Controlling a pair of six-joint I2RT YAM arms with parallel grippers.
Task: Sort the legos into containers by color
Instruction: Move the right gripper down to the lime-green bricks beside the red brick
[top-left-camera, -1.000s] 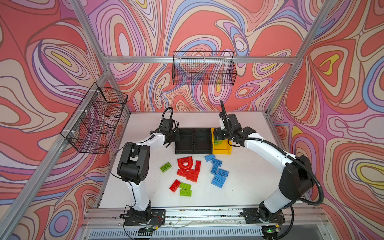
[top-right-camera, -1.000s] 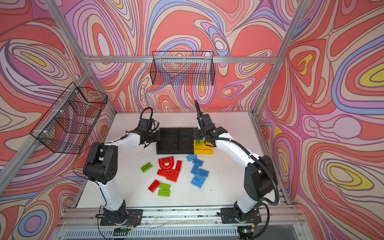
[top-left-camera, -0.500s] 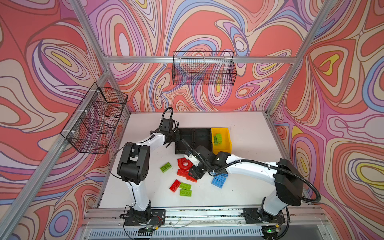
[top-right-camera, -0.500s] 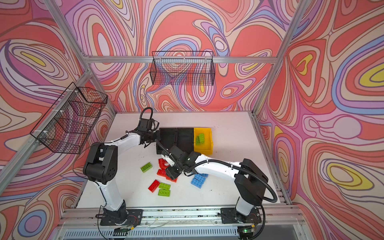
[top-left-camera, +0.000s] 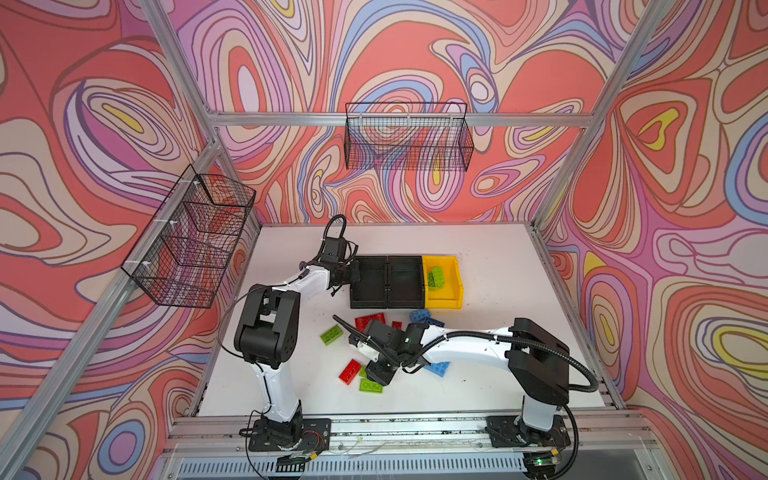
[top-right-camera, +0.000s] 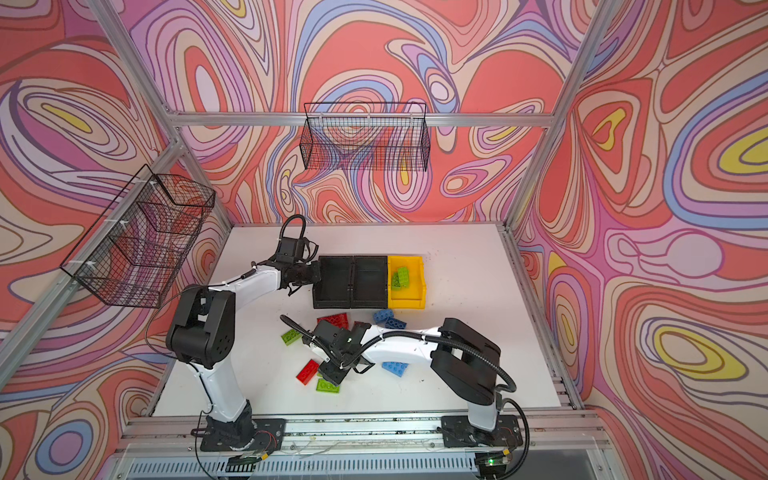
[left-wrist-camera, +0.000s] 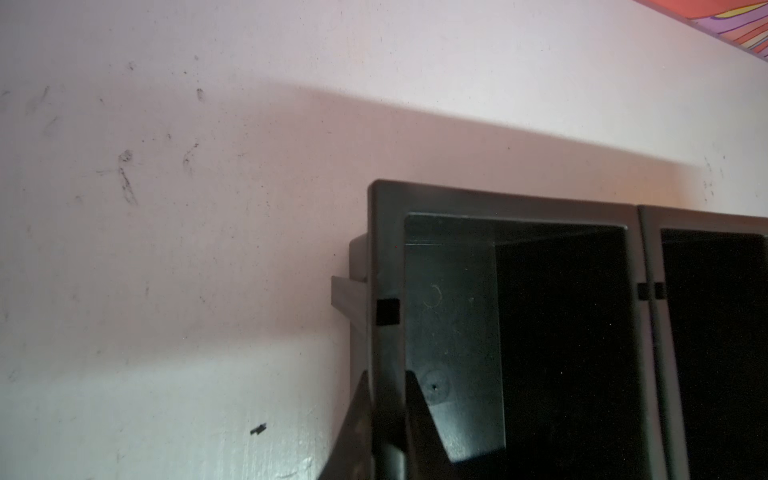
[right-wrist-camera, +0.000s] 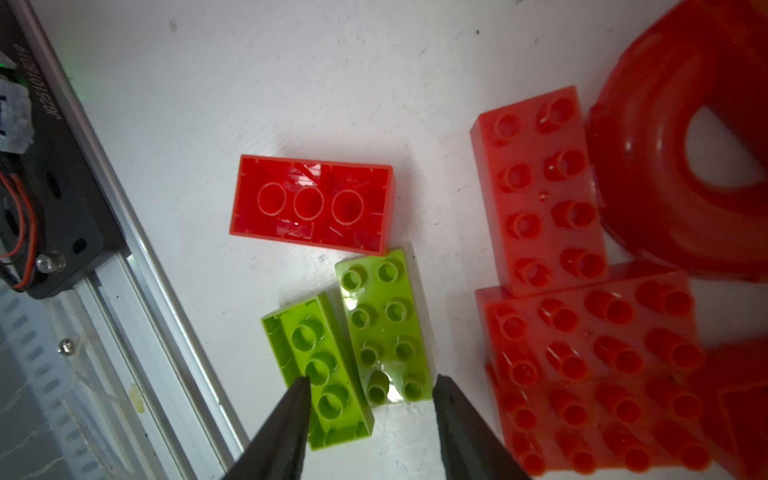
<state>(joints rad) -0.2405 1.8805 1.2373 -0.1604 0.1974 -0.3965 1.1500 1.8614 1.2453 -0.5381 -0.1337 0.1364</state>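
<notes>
The containers are two black bins (top-left-camera: 370, 279) and a yellow bin (top-left-camera: 443, 302) joined in a row at mid-table. Green legos (top-left-camera: 435, 276) lie in the yellow one. My left gripper (left-wrist-camera: 388, 376) is shut on the outer wall of the end black bin (left-wrist-camera: 386, 249). Loose legos lie in front: red (top-left-camera: 350, 371), green (top-left-camera: 371, 386), blue (top-left-camera: 437, 368). My right gripper (right-wrist-camera: 372, 380) hangs open over two green bricks, one hollow side up (right-wrist-camera: 318, 365) and one studs up (right-wrist-camera: 384, 324), holding nothing. Beside them are a red brick (right-wrist-camera: 311, 203) and the red arch (right-wrist-camera: 681, 166).
Another green brick (top-left-camera: 331, 334) lies left of the pile, and blue bricks (top-left-camera: 424, 318) sit near the yellow bin. Wire mesh baskets hang on the left wall (top-left-camera: 191, 245) and the back wall (top-left-camera: 409, 141). An aluminium rail (right-wrist-camera: 137, 291) runs along the table's front edge.
My right arm swung from above the yellow bin down to the front pile, and its jaws narrowed a little. A green brick now shows in the yellow bin. The left arm kept still.
</notes>
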